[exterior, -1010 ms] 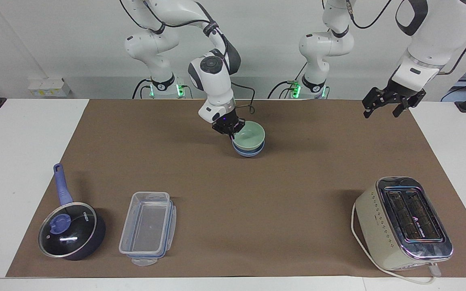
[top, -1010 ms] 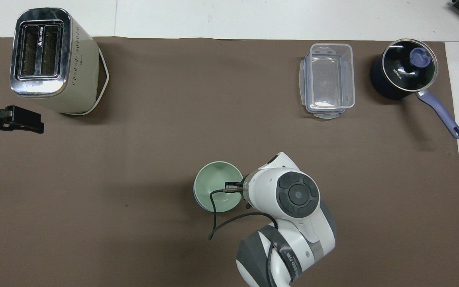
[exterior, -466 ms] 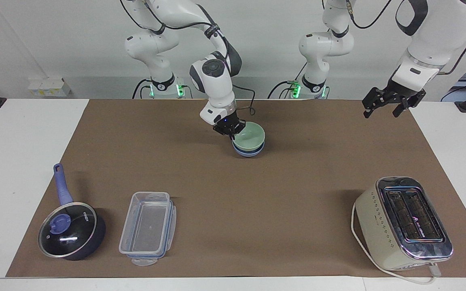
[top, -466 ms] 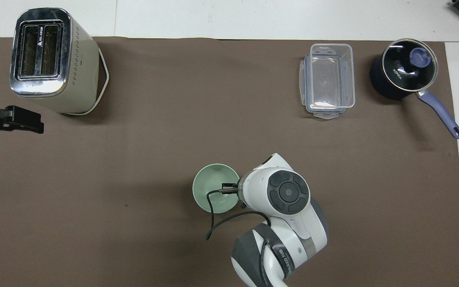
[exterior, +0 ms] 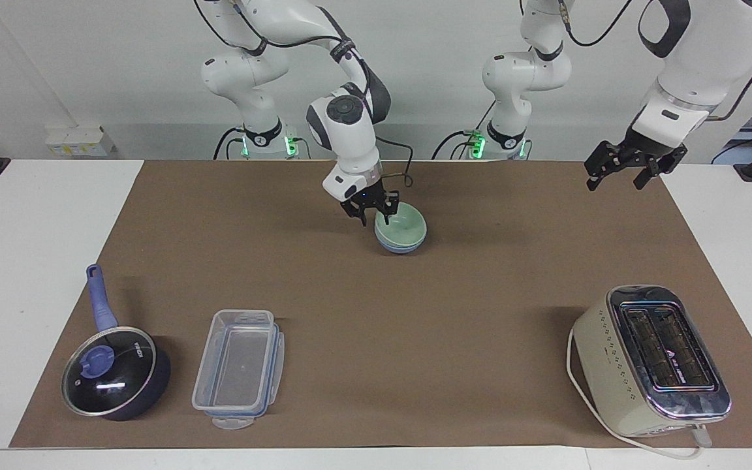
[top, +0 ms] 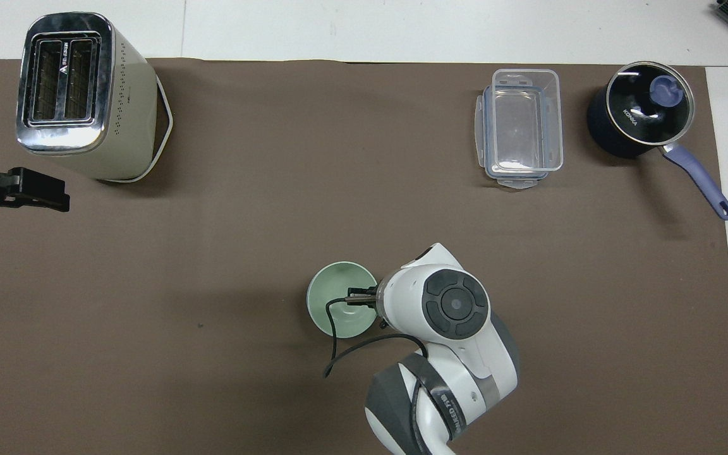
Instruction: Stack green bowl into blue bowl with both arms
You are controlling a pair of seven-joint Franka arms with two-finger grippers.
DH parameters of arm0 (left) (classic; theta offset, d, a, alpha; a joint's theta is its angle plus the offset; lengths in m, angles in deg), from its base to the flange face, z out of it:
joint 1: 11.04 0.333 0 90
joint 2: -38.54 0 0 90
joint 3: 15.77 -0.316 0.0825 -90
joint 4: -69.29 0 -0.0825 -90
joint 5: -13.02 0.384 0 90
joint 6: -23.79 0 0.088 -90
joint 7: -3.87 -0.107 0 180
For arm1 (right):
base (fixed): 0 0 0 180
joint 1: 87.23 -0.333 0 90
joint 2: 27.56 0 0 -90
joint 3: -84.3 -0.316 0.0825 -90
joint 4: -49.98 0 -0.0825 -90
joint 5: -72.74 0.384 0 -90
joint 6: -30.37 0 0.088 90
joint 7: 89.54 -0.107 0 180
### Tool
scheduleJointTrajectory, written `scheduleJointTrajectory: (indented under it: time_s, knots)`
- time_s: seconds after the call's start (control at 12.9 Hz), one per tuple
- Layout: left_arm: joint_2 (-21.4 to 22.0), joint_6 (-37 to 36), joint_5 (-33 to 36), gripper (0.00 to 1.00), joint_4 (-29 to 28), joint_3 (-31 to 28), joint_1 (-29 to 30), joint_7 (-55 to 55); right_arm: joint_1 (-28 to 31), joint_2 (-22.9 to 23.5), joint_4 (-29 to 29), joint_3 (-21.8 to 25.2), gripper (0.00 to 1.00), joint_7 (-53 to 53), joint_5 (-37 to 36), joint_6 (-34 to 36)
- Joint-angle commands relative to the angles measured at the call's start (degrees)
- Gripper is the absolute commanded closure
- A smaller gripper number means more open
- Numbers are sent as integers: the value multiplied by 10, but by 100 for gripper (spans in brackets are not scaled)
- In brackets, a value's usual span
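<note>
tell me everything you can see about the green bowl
The green bowl is small, round, pale mint and glossy, plain inside and empty. It sits upright, nested in the blue bowl, whose rim and wall show just beneath it, on the brown mat near the robots' end of the table. The right gripper, fingers open, hangs right at the bowl's rim on the right arm's side; actual contact cannot be made out.

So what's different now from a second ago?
The right tool has let go of the green bowl and opened, still right at its rim. The green bowl has settled level inside the blue bowl. The left tool waits open as before; everything else is unmoved.
</note>
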Motion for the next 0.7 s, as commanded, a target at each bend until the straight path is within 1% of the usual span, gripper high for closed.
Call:
scheduleJointTrajectory:
  time_s: [0.0, 0.08, 0.23, 0.39, 0.54, 0.62]
  knots:
    - [1, -7, 11, 0, 1, 5, 7, -7, 5, -29, 9, 10, 5, -13, 4, 17]
    - [1, -7, 11, 0, 1, 5, 7, -7, 20, -51, 9, 12, 0, -10, -3, 48]
    - [1, -7, 11, 0, 1, 5, 7, -7, 69, -94, 9, 11, 0, -4, -43, 89]
    - [1, -7, 11, 0, 1, 5, 7, -7, 110, -125, 9, 11, 0, 7, -86, 122]
    - [1, -7, 11, 0, 1, 5, 7, -7, 174, -151, 17, 12, 0, 60, -91, 146]
    - [1, -7, 11, 0, 1, 5, 7, -7, 210, -153, 40, 11, 0, 88, -91, 165]
